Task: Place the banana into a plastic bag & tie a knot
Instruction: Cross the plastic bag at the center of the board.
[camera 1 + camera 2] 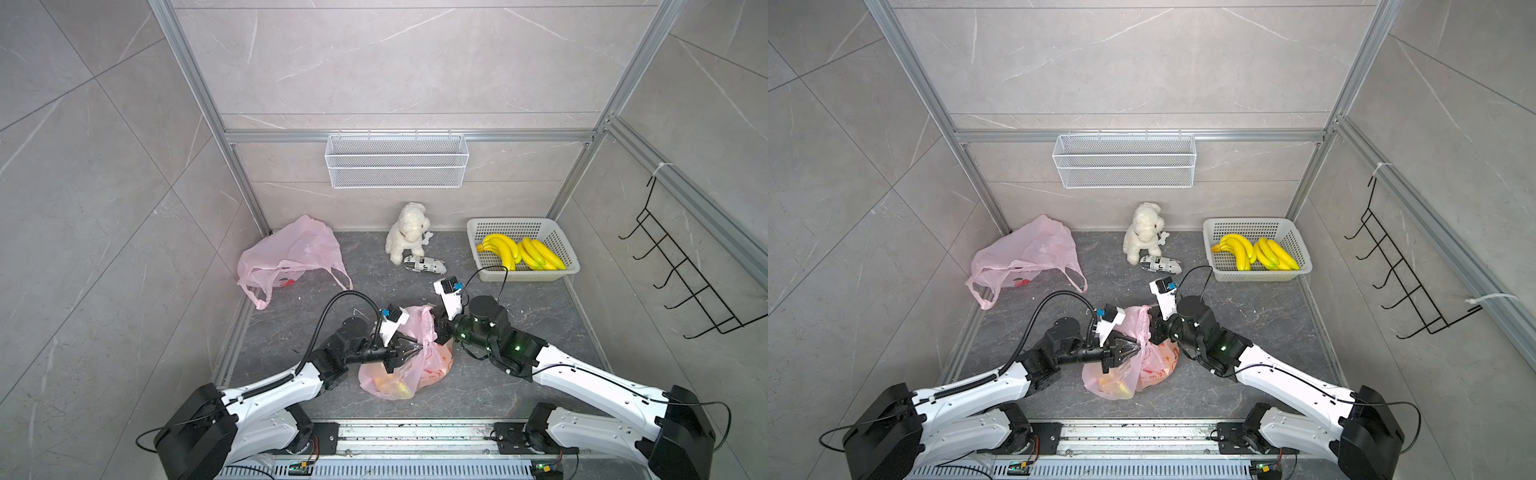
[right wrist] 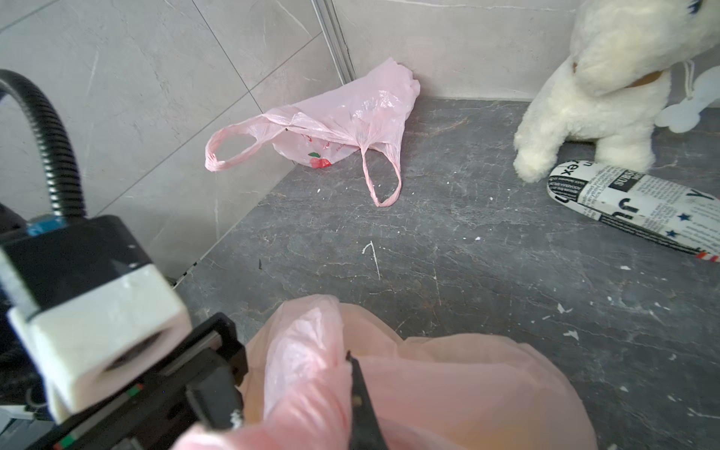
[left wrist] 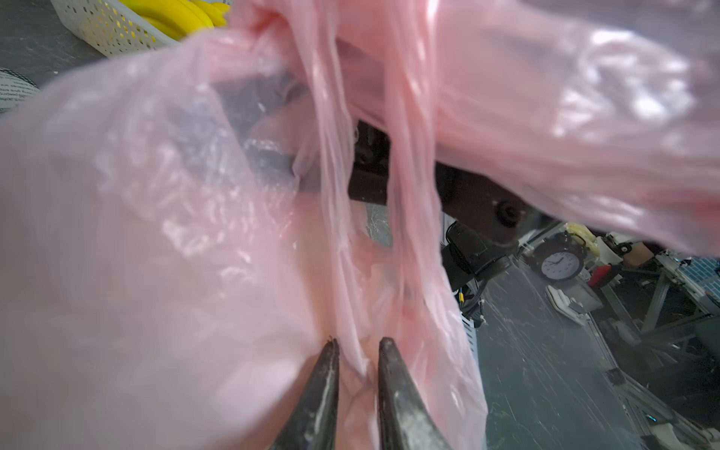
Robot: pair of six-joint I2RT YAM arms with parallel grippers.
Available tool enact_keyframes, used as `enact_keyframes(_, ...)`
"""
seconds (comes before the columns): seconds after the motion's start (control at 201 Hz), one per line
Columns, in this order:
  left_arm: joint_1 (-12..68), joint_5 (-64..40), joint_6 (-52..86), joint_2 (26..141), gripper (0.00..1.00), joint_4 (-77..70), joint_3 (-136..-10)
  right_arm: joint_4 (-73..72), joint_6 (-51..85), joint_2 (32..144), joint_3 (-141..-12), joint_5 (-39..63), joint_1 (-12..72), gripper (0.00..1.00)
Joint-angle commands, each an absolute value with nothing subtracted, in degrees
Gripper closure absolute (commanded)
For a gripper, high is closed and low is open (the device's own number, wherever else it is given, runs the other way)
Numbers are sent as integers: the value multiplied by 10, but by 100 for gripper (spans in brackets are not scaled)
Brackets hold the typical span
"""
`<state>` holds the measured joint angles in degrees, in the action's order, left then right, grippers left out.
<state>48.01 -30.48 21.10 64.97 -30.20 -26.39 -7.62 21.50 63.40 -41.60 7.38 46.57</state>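
Dark grey stone-pattern tabletop (image 1: 374, 291), walled on three sides. White wire-mesh shelf (image 1: 397, 166), hung on the back wall above the far edge. Spare pink bag (image 1: 291, 253), crumpled and slumped in the far-left corner, both handles loose on the surface. Plastic bag (image 1: 415, 374), pink with orange print, standing at the middle of the tabletop toward the near edge, its top drawn upward between the two arms; the banana (image 1: 395, 386) shows as a yellow shape through the film in its lower part. White perforated basket (image 1: 507, 226), in the far-right corner, holding the banana bunches (image 1: 500, 247). Plush dog (image 1: 407, 232), cream, upright at the middle of the far edge. Newspaper-print toy (image 1: 424, 264), lying just in front of the dog. Left gripper (image 3: 358, 346), fingers narrowly apart, a twisted strand of the plastic bag loose between them. Right gripper (image 1: 437, 330), jaws closed at the bag's raised top, film bunched around the one finger in its wrist view.
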Motion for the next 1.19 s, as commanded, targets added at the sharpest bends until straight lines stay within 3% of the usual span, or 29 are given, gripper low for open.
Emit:
enact_keyframes(0.0,482,-270,220,664,74,-356,-304,-108,231,619,-419,114,446,100)
enact_keyframes(0.249,482,-172,182,548,67,-195,-303,-50,159,614,-422,168,433,100)
enact_keyframes(0.378,482,-128,180,501,55,-144,-303,-69,150,618,-416,220,433,100)
enact_keyframes(0.727,482,-104,171,504,57,-127,-312,-119,161,620,-411,286,433,100)
enact_keyframes(0.966,482,-82,175,492,67,-120,-312,-113,154,621,-405,309,433,100)
enact_keyframes(1.125,482,-84,174,497,82,-118,-316,-124,162,617,-401,300,433,100)
enact_keyframes(1.189,481,-77,175,488,84,-123,-311,-130,165,616,-400,299,434,100)
